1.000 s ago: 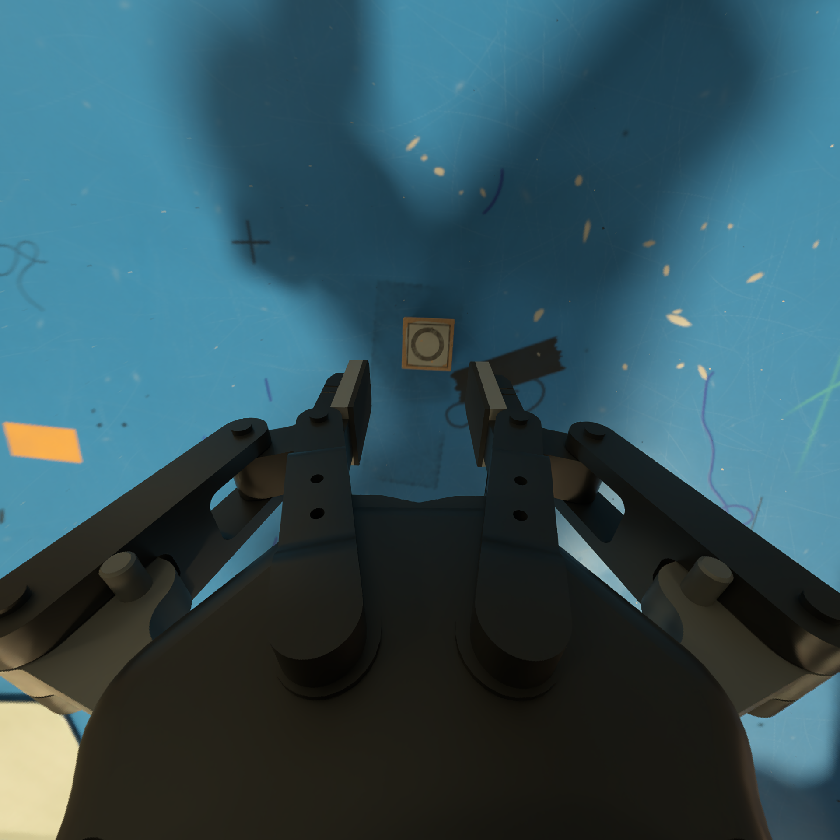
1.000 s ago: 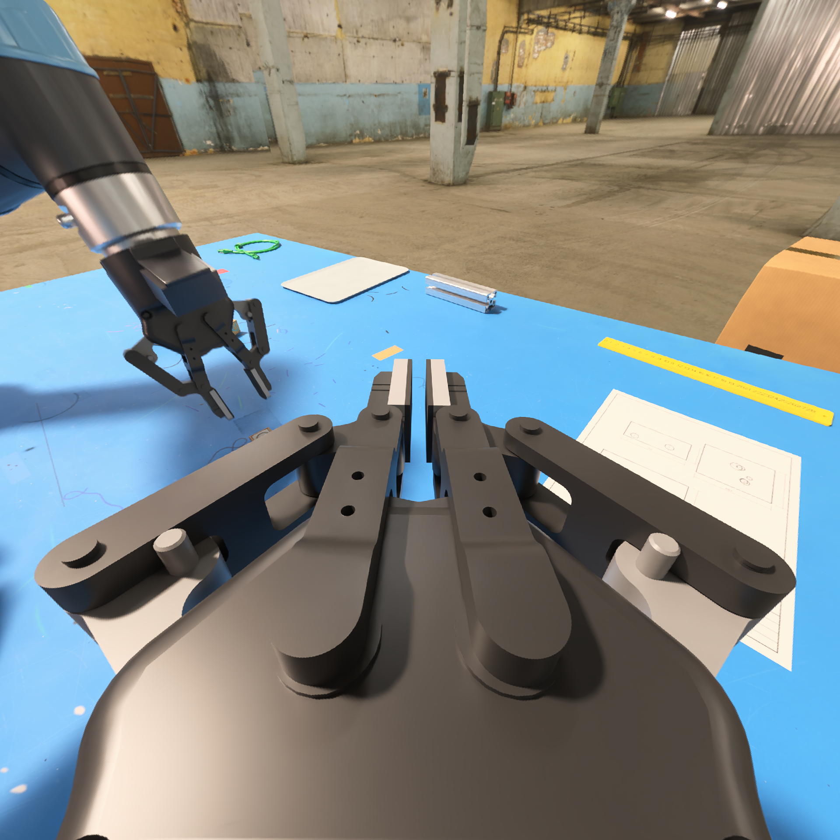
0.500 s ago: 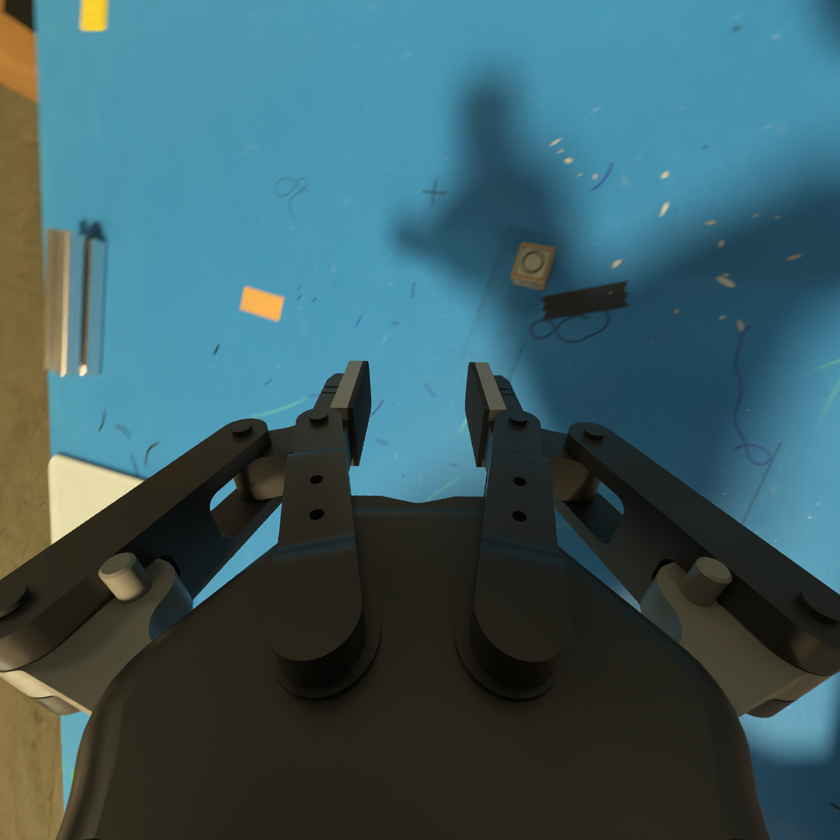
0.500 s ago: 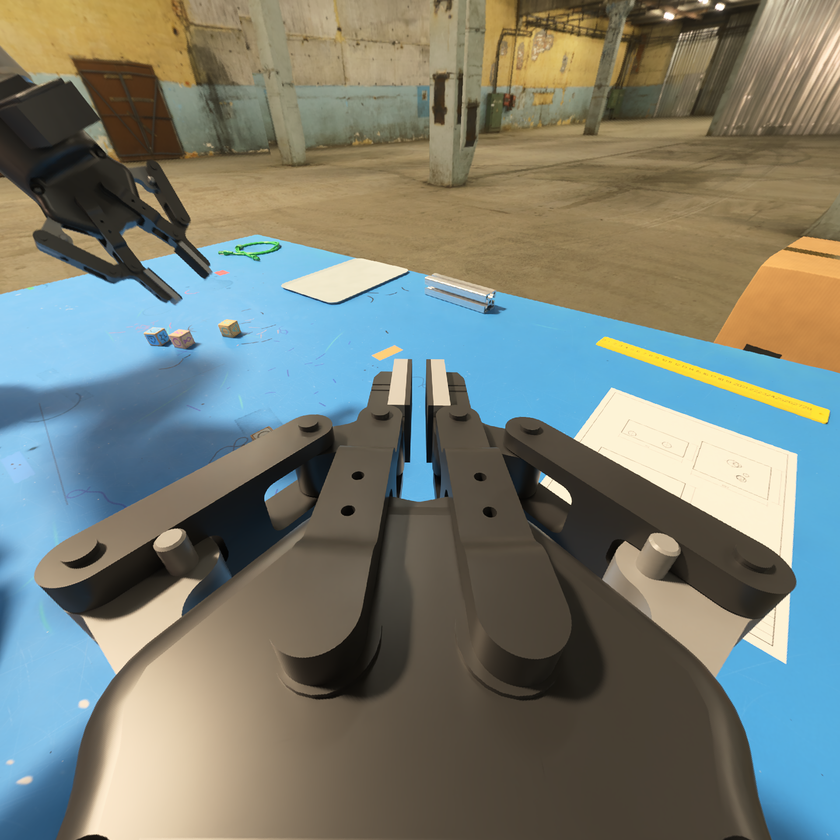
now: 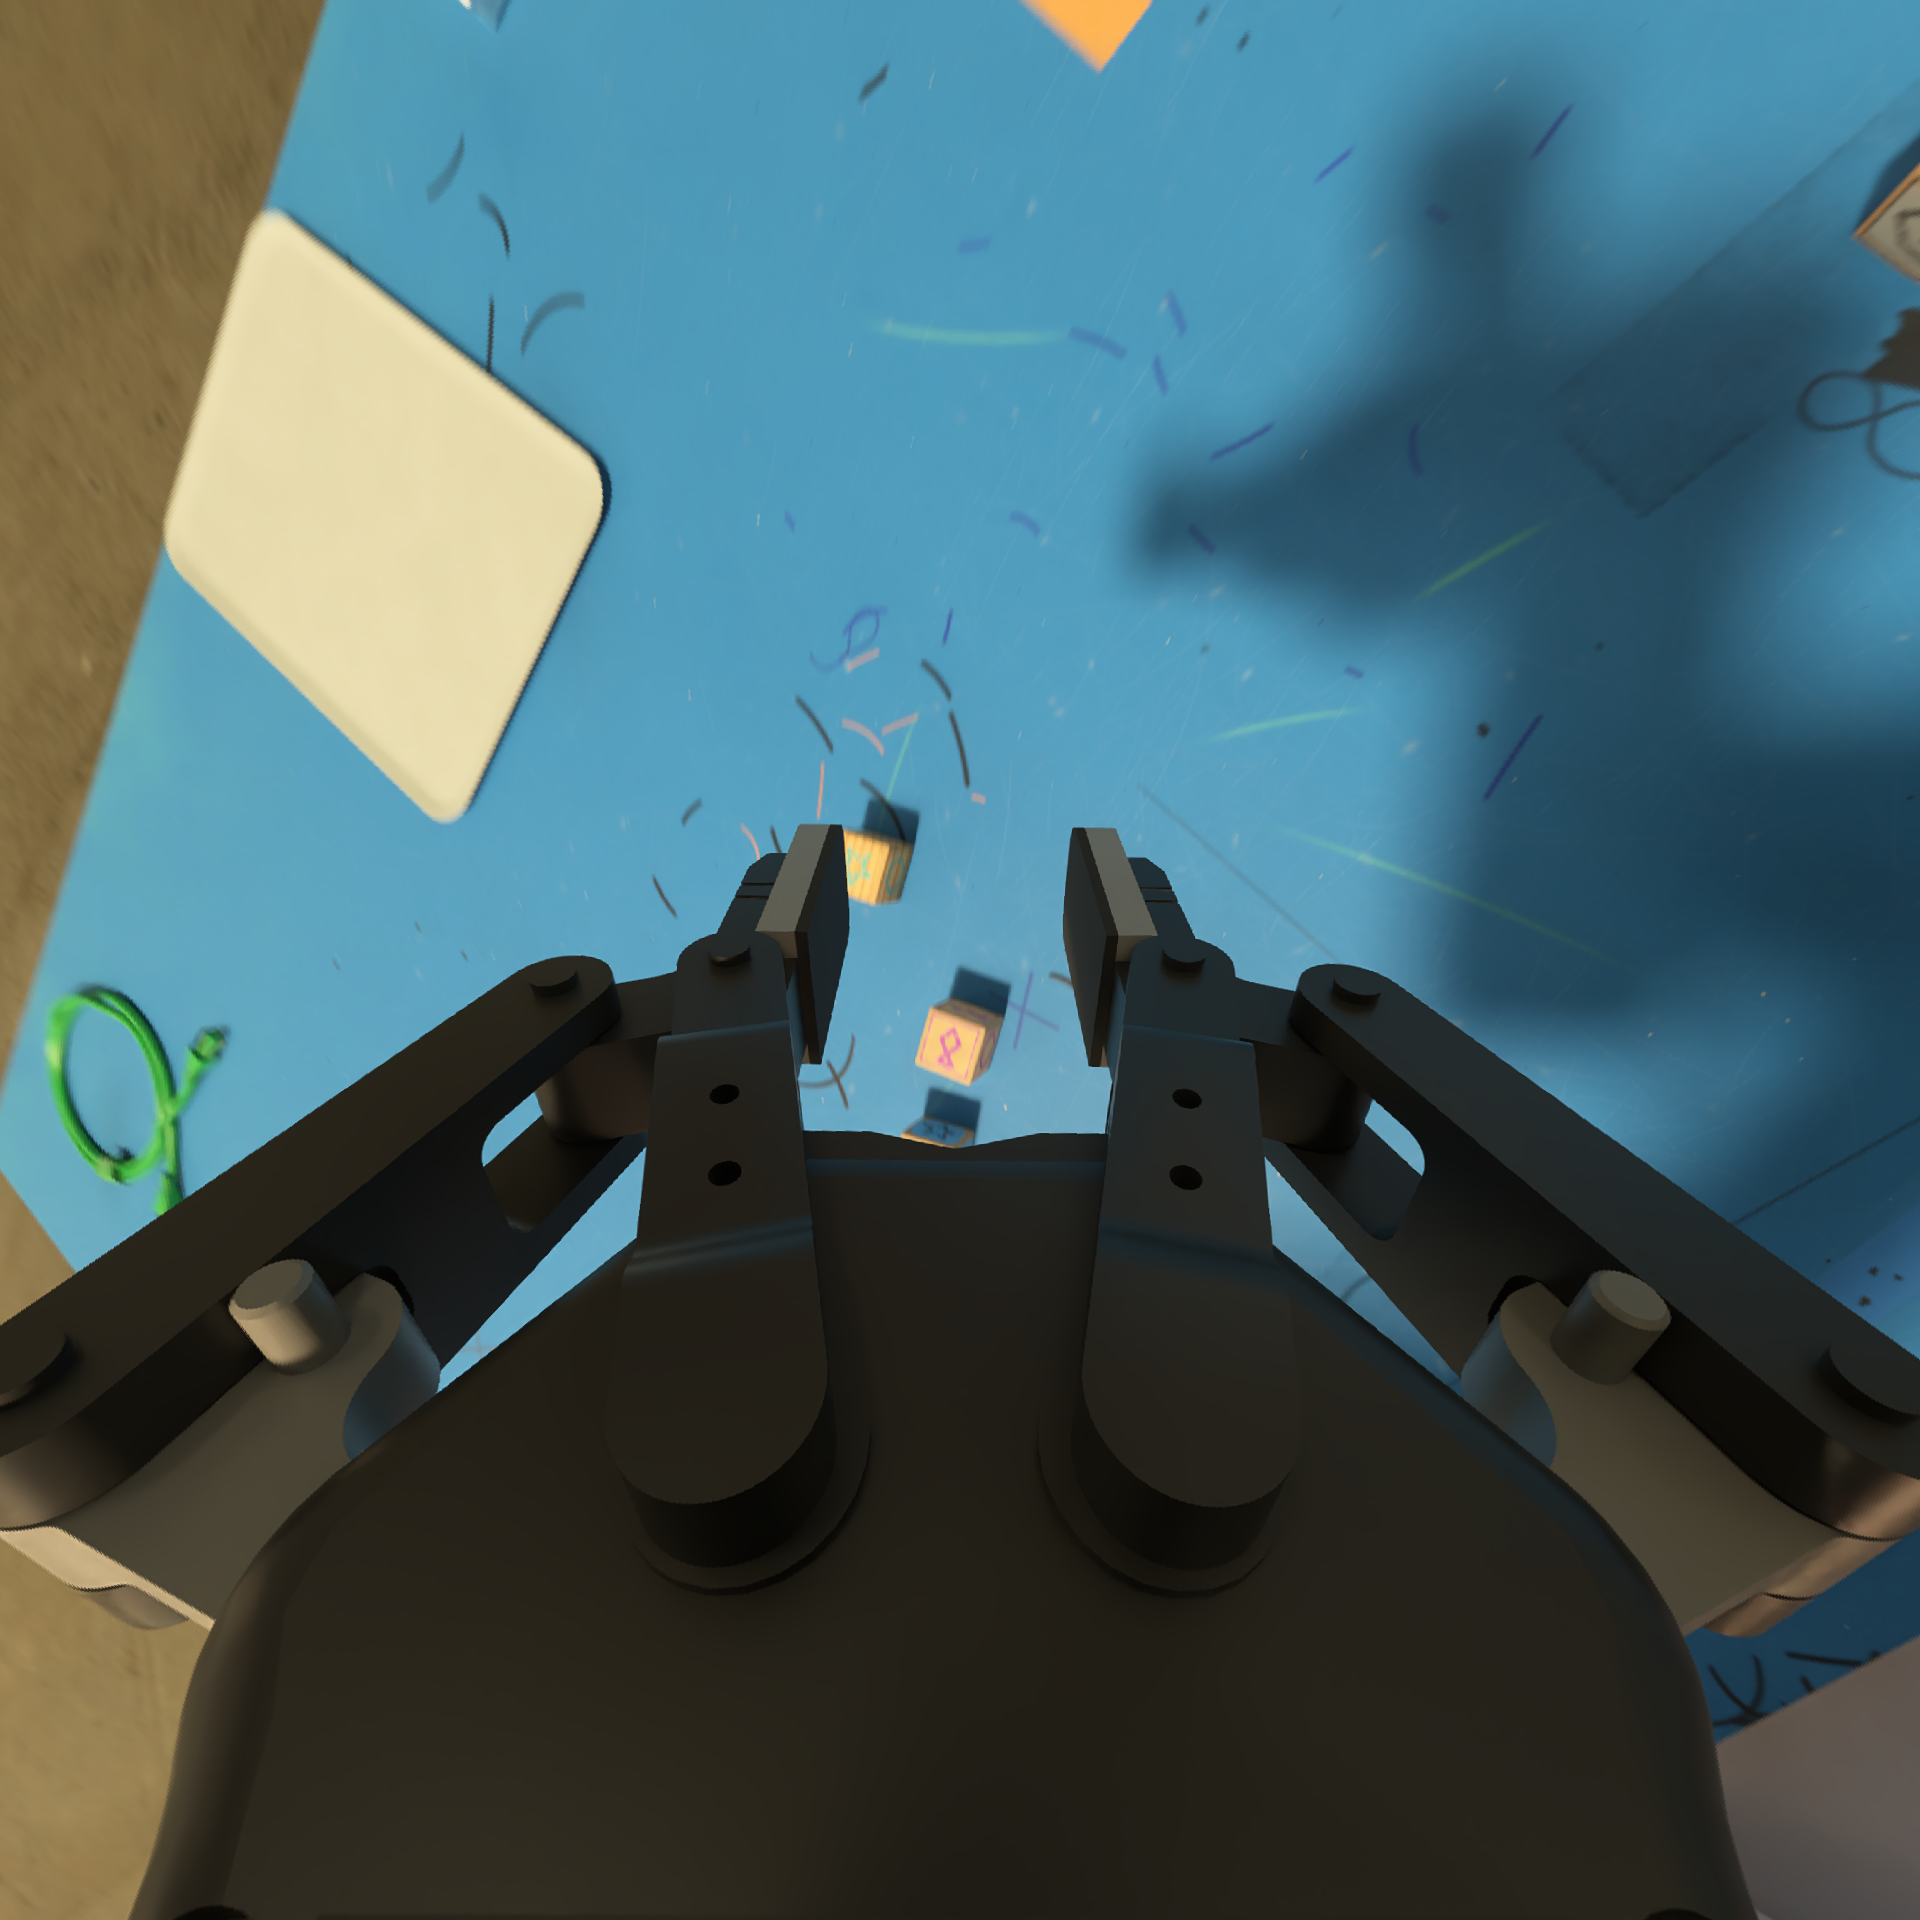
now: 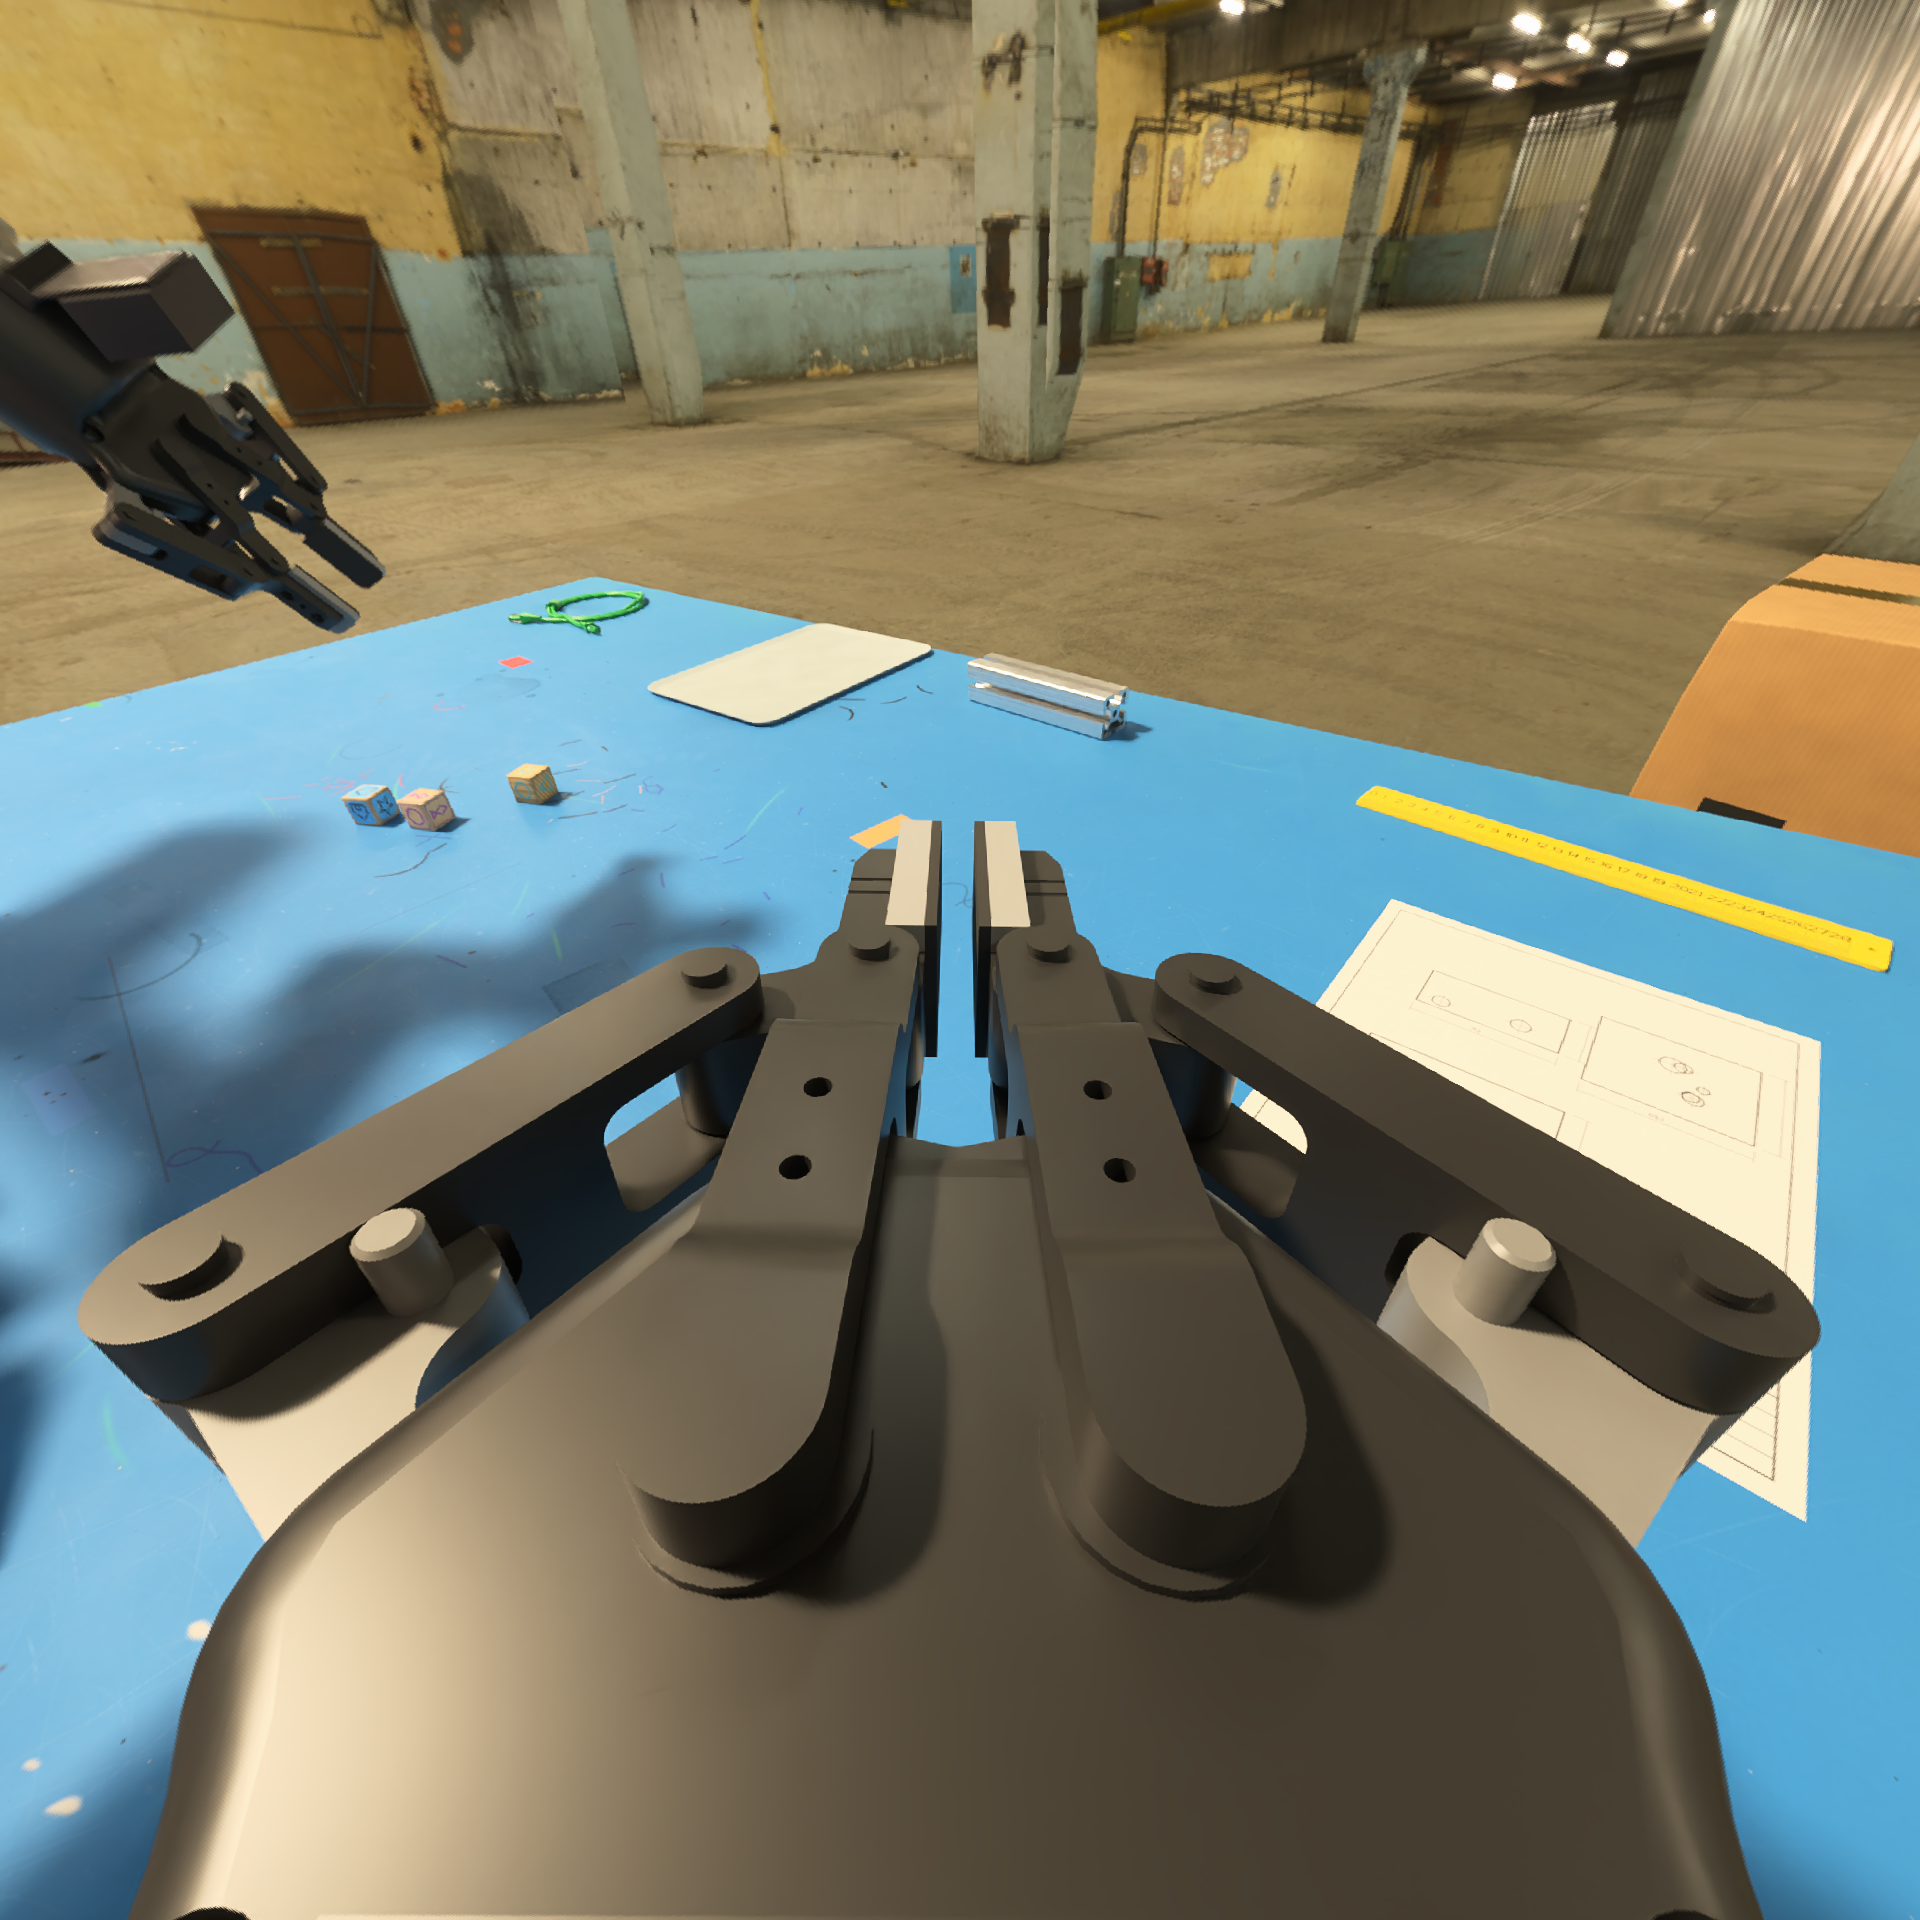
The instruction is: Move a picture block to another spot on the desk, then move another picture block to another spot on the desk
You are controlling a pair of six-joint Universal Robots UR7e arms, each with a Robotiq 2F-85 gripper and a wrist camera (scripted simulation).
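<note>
Blocks: three picture blocks in a loose row on the blue surface [image 6: 1195, 790]. Green-marked block [image 5: 878, 865] sits apart from the other two; pink-marked block [image 5: 954, 1042] and blue-marked block [image 5: 940, 1130] stand just beside each other.
Fourth block: ring-marked block [image 5: 1899, 234] at the right edge of the left wrist view, well apart from the row, in shadow.
Same row, right wrist view: green-marked [image 6: 533, 783], pink-marked [image 6: 427, 807], blue-marked [image 6: 370, 805].
Left end effector [image 5: 951, 914]: raised above the row, jaws spread wide, nothing between them. Also seen far off in the right wrist view [image 6: 223, 520], in the air over the surface's far left side.
Right end effector [image 6: 957, 883]: well above the surface, fingers nearly together with a narrow gap, holding nothing.
Nearby: white pad [image 5: 384, 509], green cable [image 5: 125, 1091], orange patch [image 5: 1086, 21].
Farther right: metal rail [image 6: 1044, 696], yellow ruler [image 6: 1621, 878], drawing sheet [image 6: 1579, 1101], cardboard box [image 6: 1808, 707] off the surface.
</note>
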